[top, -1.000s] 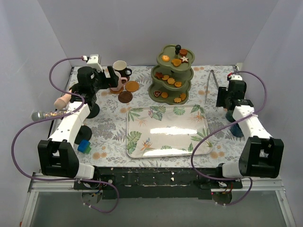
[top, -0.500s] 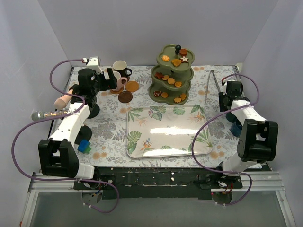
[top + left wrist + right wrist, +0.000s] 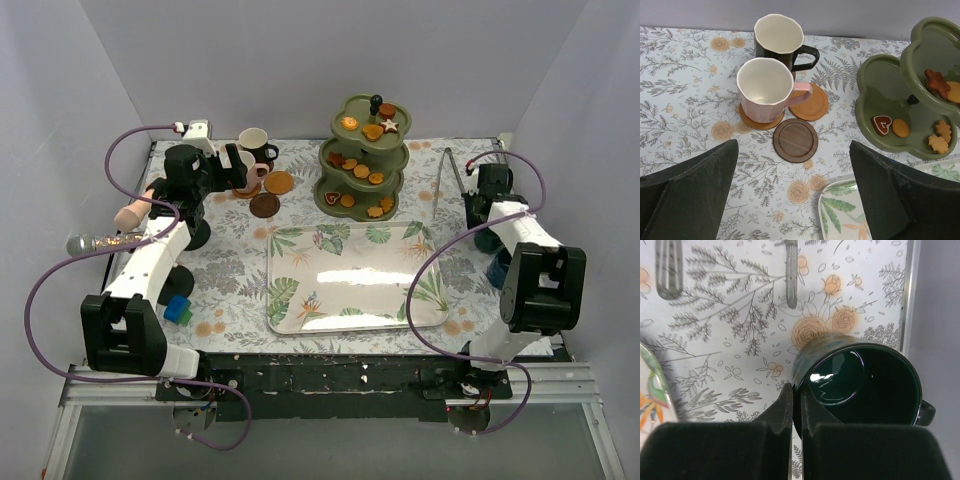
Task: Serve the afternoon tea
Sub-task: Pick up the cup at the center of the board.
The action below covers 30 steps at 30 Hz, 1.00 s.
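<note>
My right gripper (image 3: 796, 395) is shut on the rim of the dark green mug (image 3: 860, 385), one finger inside and one outside its wall; in the top view the mug (image 3: 487, 242) stands at the right edge. My left gripper (image 3: 795, 200) hangs open and empty over the cloth, short of a dark brown coaster (image 3: 795, 140). Beyond it stand a pink mug (image 3: 765, 89) on a coaster, a lighter coaster (image 3: 810, 105), and a dark mug with a white inside (image 3: 779, 40). The olive stand (image 3: 362, 160) holds biscuits (image 3: 883, 124).
A leaf-print tray (image 3: 355, 275) lies in the middle front. Metal tongs (image 3: 669, 270) lie beyond the green mug. A glittery microphone (image 3: 100, 241) and a small blue block (image 3: 178, 310) sit at the left, and the table's metal edge (image 3: 905, 315) runs right beside the mug.
The right arm has shifted a little at the table's right edge, and its jaws have closed on the green mug's rim. The left arm has not moved.
</note>
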Each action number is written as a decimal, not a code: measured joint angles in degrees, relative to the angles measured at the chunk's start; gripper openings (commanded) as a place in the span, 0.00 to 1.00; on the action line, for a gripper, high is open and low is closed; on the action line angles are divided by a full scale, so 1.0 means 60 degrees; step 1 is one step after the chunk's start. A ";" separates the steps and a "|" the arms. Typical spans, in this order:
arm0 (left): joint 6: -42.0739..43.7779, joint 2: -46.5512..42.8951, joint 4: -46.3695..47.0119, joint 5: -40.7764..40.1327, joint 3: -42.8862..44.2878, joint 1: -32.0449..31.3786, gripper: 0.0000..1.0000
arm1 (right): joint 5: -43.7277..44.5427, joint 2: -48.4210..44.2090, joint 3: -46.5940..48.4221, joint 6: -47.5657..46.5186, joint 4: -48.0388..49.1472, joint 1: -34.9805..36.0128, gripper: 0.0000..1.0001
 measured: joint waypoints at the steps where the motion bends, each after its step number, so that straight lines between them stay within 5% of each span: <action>1: 0.0007 0.0000 0.0000 -0.0004 0.0000 0.0000 0.94 | -0.0022 0.0055 0.0291 0.0058 -0.0251 0.0047 0.01; 14: 0.0000 0.0000 0.0018 0.0000 -0.0004 0.0000 0.94 | 0.0892 -0.0386 0.3552 0.0940 -0.2204 0.2565 0.01; 22: -0.0098 0.0000 0.0018 0.0033 -0.0004 0.0000 0.94 | 0.0834 -0.0215 0.4663 0.1996 -0.4255 0.4838 0.01; 30: -0.0168 0.0000 0.0018 0.0047 0.0000 0.0000 0.94 | 0.0663 0.0703 0.4750 0.3694 -0.4331 0.7293 0.01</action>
